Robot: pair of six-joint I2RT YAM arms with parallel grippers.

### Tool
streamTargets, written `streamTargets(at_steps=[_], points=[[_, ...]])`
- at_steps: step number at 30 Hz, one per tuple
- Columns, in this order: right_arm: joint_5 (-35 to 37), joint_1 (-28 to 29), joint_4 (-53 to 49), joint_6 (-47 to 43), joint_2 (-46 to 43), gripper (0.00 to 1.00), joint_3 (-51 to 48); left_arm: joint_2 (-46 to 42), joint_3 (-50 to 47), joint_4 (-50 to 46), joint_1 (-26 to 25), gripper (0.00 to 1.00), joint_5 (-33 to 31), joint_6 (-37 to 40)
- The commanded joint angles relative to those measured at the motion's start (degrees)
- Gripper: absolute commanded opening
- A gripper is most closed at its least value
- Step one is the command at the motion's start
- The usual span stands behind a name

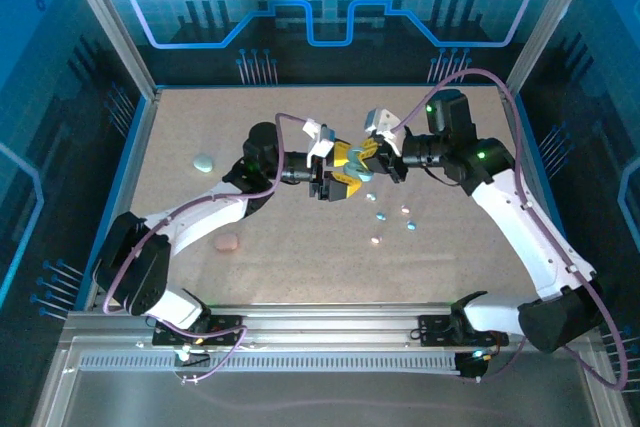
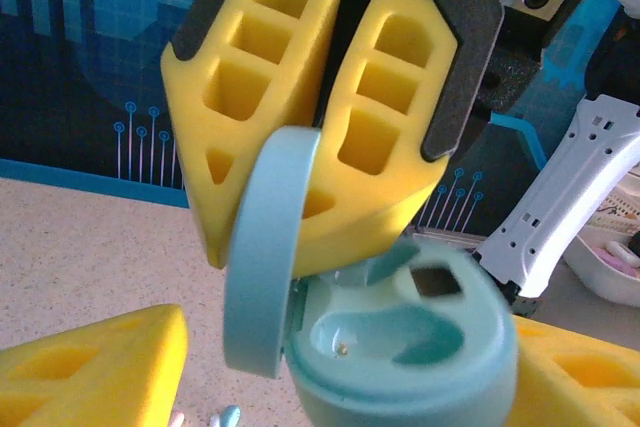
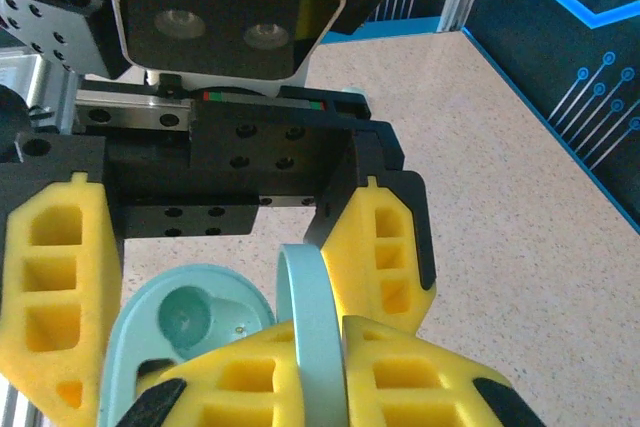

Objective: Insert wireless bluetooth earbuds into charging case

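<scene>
Case (image 2: 400,347) is open at table centre between both grippers, and looks lifted off the top. Right gripper (image 2: 310,232) is clamped on lid (image 2: 265,257), which stands edge-on up from the hinge. Left gripper (image 3: 215,332) has its jaws spread, 1 finger each side of the case body. Left wrist view shows a gap on the lid side; the other side is too close to call. I read left as open, holding nothing. Both wells face up and look empty.

Earbuds (image 1: 381,215): I count about 5 loose on the table, strung out at 5 o'clock from the grippers in top view. The nearest is just beside the fingers, and all lie apart from each other. They are too small to read a long axis, so pick angle is a guess until a wrist camera is over 1.

Key relation: buds lie below the case toward 5 o'clock, on the right arm's side of centre, but right is busy with the lid. Left is the free tool and about as near. My call: left stays at the case and closes on its body as right lets go.

Pale case (image 1: 204,162) is at 9 o'clock and pink case (image 1: 228,242) at 8 o'clock, both well apart.
</scene>
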Motion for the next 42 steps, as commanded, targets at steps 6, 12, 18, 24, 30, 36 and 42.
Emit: streamTargets(at_steps=[6, 12, 18, 24, 30, 36, 42], points=[[3.6, 0.82, 4.63, 1.47, -3.24, 0.08, -1.26, -0.47, 2.32, -5.37, -0.38, 0.77, -0.87, 3.71], [2.79, 1.21, 5.06, 1.61, -3.24, 0.08, -1.59, -0.44, 2.93, -5.36, -0.79, 0.75, -1.76, 3.75], [4.41, 1.97, 4.63, 0.47, -2.72, 0.08, -1.62, -0.39, 3.1, -4.65, -1.08, 0.73, -1.94, 3.59], [4.59, 2.42, 3.94, -0.37, -2.41, 0.08, -1.59, -0.55, 3.12, -4.78, -1.1, 0.67, -2.21, 3.9], [5.37, 2.68, 3.84, -0.9, -2.5, 0.08, -1.6, -0.62, 3.21, -4.99, -1.1, 0.67, -2.3, 4.02], [6.44, 2.73, 4.31, -1.01, -2.59, 0.08, -1.79, -0.83, 3.12, -4.99, -1.12, 0.72, -2.11, 4.21], [6.4, 2.86, 4.33, -1.0, -2.59, 0.08, -1.95, -0.87, 3.21, -5.46, -1.1, 0.65, -2.01, 4.43]])
